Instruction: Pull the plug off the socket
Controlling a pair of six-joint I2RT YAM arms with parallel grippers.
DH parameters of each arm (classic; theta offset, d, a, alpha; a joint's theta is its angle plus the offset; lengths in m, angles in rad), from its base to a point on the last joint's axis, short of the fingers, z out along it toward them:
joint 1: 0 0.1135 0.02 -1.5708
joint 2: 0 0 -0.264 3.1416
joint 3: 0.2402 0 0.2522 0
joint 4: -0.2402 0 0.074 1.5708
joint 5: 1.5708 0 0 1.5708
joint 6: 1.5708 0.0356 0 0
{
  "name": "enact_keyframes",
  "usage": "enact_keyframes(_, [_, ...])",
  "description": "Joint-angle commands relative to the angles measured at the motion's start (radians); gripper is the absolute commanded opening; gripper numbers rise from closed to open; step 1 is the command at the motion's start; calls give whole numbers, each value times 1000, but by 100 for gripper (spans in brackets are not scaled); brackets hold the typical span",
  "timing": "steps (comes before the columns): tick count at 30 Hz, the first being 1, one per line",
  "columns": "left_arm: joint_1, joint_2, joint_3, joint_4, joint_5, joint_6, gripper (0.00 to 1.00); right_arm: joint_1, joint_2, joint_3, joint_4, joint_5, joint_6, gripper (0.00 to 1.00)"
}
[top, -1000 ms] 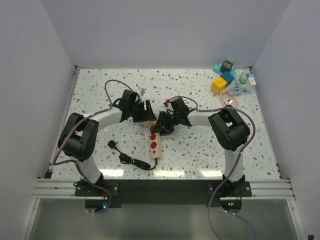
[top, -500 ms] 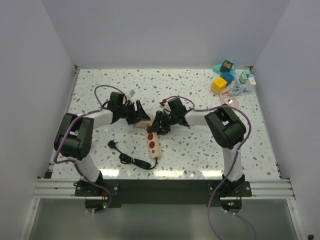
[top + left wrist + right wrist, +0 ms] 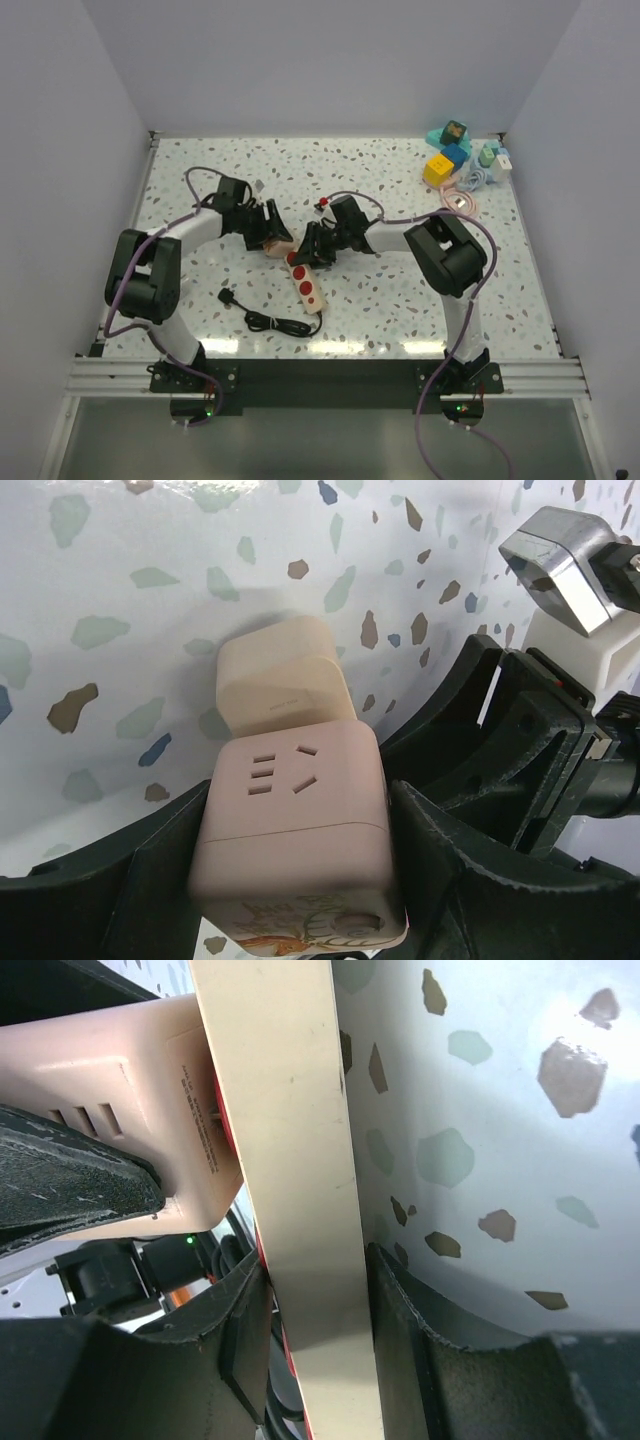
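Top external view shows the speckled bench (image 3: 400, 200) with both arms bent inward, their hands meeting near the middle of the frame. The cream-white power strip (image 3: 309, 286) lies just below that meeting point, slanting down and right, with red outlets along its top face.

The right hand (image 3: 308, 252) is pinching the strip's upper end. The right wrist view shows the strip edge-on, running top to bottom, with a dark finger (image 3: 420, 1340) on each long side.

The left hand (image 3: 275, 237), just left of the right one, is pressed together on a pink cube adapter (image 3: 295, 820). The left wrist view shows the cube wedged between both fingers, its slotted face turned up. In the right wrist view the cube sits against the strip's red outlet face.

A black cord (image 3: 275, 323) curls from the strip's lower end toward the lower left and ends in the small black plug (image 3: 226, 296). The plug lies loose on the bench below the left hand and is well apart from both hands.

Coloured toy blocks (image 3: 445, 160) are clustered at the upper right corner.
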Motion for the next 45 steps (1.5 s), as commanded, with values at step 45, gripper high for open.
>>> enact_keyframes(45, [578,-148,-76,-131,-245,172,0,-63,-36,-73,-494,467,-247,0])
